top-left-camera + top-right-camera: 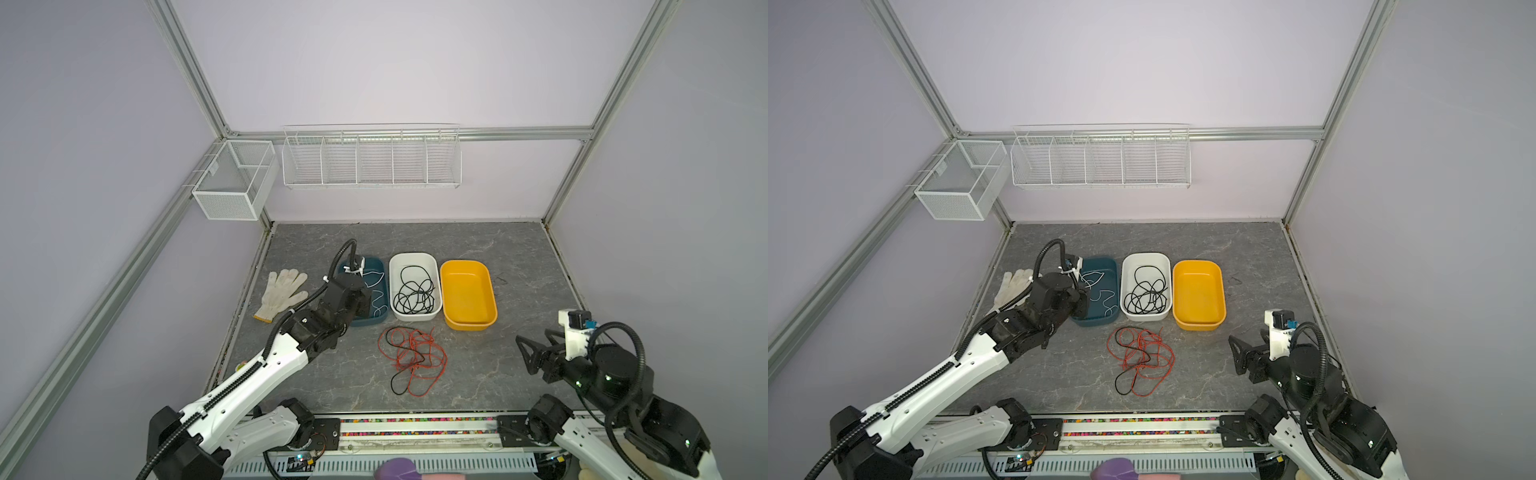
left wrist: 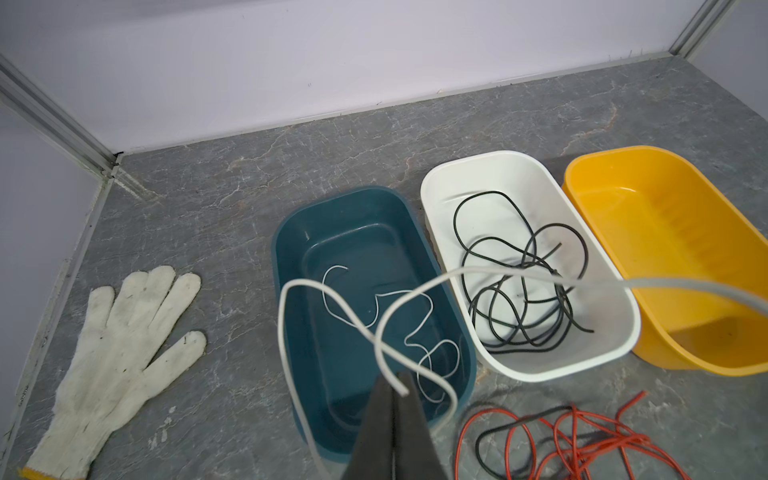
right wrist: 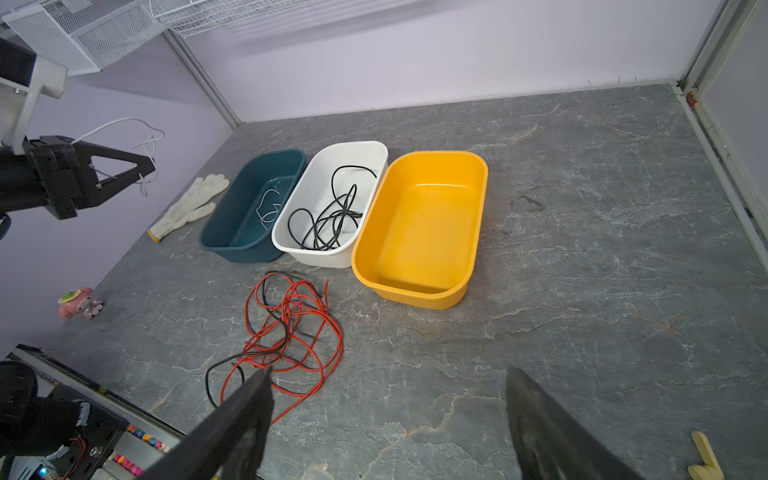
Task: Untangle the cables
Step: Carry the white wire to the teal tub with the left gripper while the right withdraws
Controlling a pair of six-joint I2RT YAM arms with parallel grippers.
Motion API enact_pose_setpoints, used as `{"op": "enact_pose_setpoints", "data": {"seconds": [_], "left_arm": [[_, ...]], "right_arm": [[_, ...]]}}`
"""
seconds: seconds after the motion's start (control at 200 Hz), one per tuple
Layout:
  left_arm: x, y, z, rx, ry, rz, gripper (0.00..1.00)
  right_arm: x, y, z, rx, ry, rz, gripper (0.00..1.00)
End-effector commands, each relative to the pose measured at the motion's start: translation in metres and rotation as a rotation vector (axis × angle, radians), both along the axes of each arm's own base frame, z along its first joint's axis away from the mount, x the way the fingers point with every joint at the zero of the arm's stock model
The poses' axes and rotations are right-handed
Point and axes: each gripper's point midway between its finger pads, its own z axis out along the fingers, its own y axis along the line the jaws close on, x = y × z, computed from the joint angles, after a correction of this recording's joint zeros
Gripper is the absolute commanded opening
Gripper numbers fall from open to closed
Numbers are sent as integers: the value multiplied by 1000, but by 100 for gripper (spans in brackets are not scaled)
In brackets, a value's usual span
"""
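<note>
My left gripper [image 2: 392,385] is shut on a white cable [image 2: 332,299] and hangs over the teal bin [image 2: 277,249]. The cable loops out from the jaws, and its short end sticks past the tips. Thin white cable [image 2: 419,328] also lies on the teal bin's floor; whether it is the same one I cannot tell. A black cable [image 1: 413,293] lies coiled in the white bin [image 1: 413,255]. In front of the bins, red cables tangled with a black one [image 1: 413,359] lie on the table. My right gripper [image 1: 532,335] hovers open and empty at the front right.
An empty yellow bin [image 1: 469,326] stands right of the white bin. A white glove [image 1: 282,291] lies left of the teal bin. A small pink toy [image 3: 79,303] sits at the table's left edge. Wire baskets [image 1: 372,158] hang on the back wall.
</note>
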Motion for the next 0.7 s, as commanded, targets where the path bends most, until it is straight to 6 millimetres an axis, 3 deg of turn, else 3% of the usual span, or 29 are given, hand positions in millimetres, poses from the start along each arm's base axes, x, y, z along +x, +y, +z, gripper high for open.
{"op": "enact_pose_setpoints", "data": {"seconds": [0.0,0.25,0.5,0.695], "left_arm": [[18,0,-7,-20,-42,56,0],[48,13,-42,-90,49,162,0],[52,18,-64,-66,75,193,0],[53,10,-86,-80,159,184,0]], "right_arm": [[4,-2,3,23,-32,-26,88],[7,0,-2,10,-18,-29,88],[9,-2,-5,4,-15,-45,88],[8,-3,-5,6,-19,-49,88]]}}
